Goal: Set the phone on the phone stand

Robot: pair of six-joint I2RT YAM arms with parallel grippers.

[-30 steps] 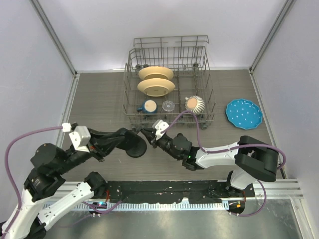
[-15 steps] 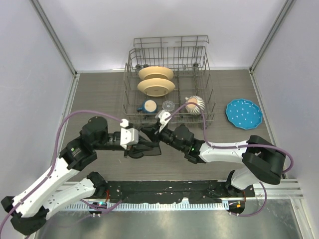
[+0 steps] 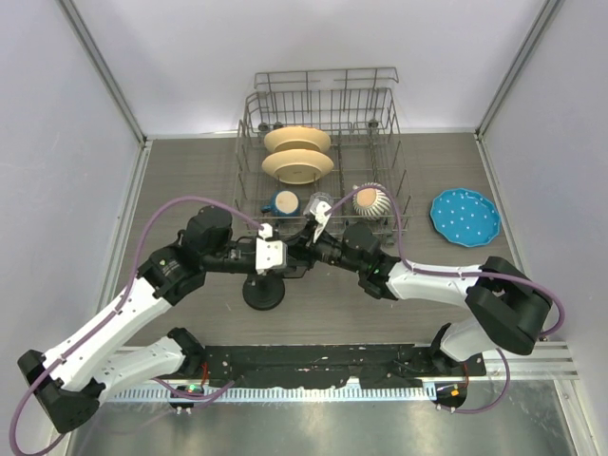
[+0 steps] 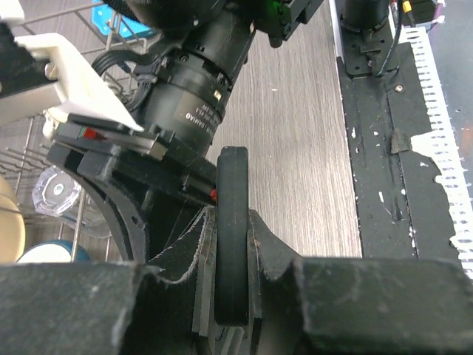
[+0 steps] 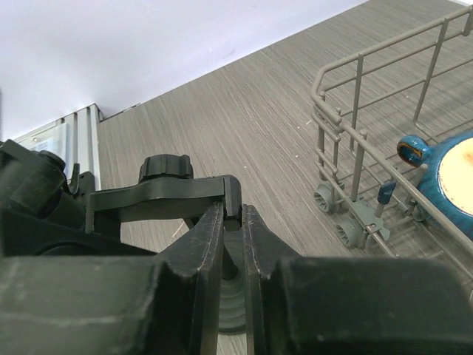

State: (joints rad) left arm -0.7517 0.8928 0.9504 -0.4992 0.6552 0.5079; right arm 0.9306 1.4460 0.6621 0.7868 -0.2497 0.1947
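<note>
**Black on black: seat the phone square**

Black and glossy, the phone stands on edge in my left hand, clenched across its two faces. It is held up off the surface, just above the stand, whose round base rests in the middle, near of the rack. My right hand is clenched on a narrow black bar beside a knob. I take that bar for the stand's clamp head, though the dark parts run together there. The two hands meet almost nose to nose.

I cannot see whether the phone has met the clamp, so I judge the seating unfinished. To do it well, my right hand should hold the head steady so the light stand neither tips nor turns. My left should bring the phone in slowly, with its faces level with the clamp rather than at a slant. The phone is slick, so I would not loosen my left hand until the clamp plainly bears it. With my fingers so close together, small moves are safest.
</note>
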